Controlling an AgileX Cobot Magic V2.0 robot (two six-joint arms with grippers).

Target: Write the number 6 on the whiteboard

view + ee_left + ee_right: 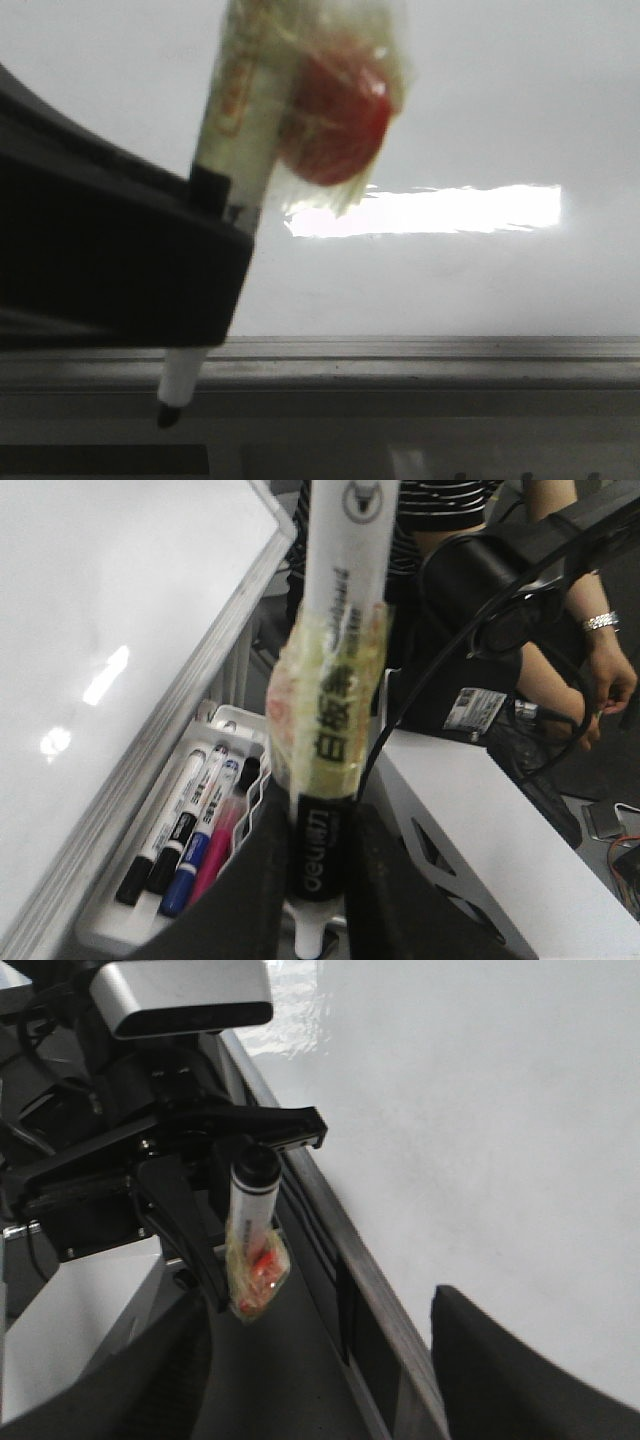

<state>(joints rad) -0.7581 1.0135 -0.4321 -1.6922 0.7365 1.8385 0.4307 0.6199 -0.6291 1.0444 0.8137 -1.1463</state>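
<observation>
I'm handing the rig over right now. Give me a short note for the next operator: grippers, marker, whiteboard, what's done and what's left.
Left gripper: shut on the marker, cap off, tip off the board near its lower rail.
Right gripper: open, holding nothing, beside the board's edge.
Whiteboard: no strokes visible in any view.
Spare markers lie in the tray by the board.
Done: marker gripped.
Left: bring the tip onto the board and write the whole 6.

Marker [235,110] top cut off; left end effector [318,880] mostly off-frame.
</observation>
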